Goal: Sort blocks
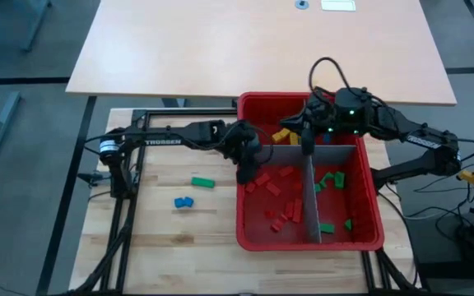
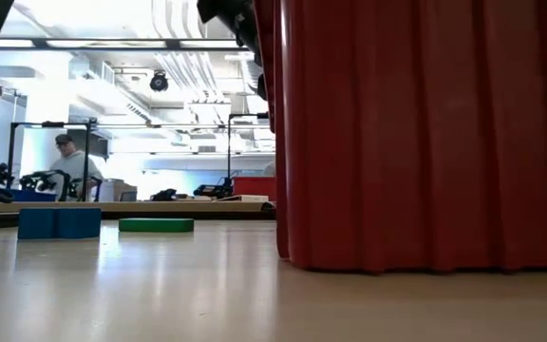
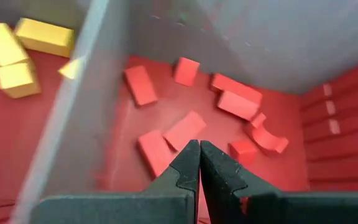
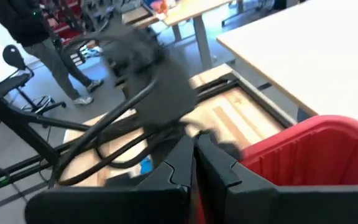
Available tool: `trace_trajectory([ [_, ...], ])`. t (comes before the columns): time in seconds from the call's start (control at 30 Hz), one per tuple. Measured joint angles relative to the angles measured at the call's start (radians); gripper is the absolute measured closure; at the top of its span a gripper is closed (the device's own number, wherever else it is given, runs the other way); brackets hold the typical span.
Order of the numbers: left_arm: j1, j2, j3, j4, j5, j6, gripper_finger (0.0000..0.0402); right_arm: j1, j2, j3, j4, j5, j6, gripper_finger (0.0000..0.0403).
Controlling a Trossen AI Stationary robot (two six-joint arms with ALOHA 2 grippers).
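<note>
The red bin [image 1: 375, 215] is split by grey dividers [image 1: 312, 197]. Red blocks [image 3: 185, 129] lie in its left compartment, green blocks [image 1: 332, 180] in the right one, and yellow blocks [image 3: 18, 55] in the far one. One green block [image 1: 202, 182] and one blue block [image 1: 183, 201] lie flat on the wooden table left of the bin. My left gripper [image 3: 199, 157] hangs shut over the red blocks, nothing between its fingers. My right gripper [image 4: 194, 155] is shut above the bin's far part near the divider, and it holds nothing.
The bin's tall red wall [image 2: 425, 133] fills the right of the low view, with the blue block [image 2: 60, 222] and green block [image 2: 156, 225] to its left. A large light tabletop [image 1: 262, 41] lies beyond the bin. A person [image 2: 69, 166] stands in the room behind.
</note>
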Motion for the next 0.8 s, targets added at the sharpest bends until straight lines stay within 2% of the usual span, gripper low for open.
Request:
trace_trajectory([
  [0.2,-0.058,0.000,0.000,-0.035,0.005,-0.004,0.0401,0.000,-0.034,0.043,0.000,0.056,-0.034,0.0403],
  [0.47,-0.123,-0.021,0.000,-0.128,0.077,0.012,0.0401,-0.001,-0.045,0.146,0.001,0.125,-0.103,0.0403],
  [0.8,-0.204,-0.045,0.000,-0.215,0.145,0.015,0.0402,-0.002,-0.045,0.169,-0.008,0.148,-0.146,0.0403],
])
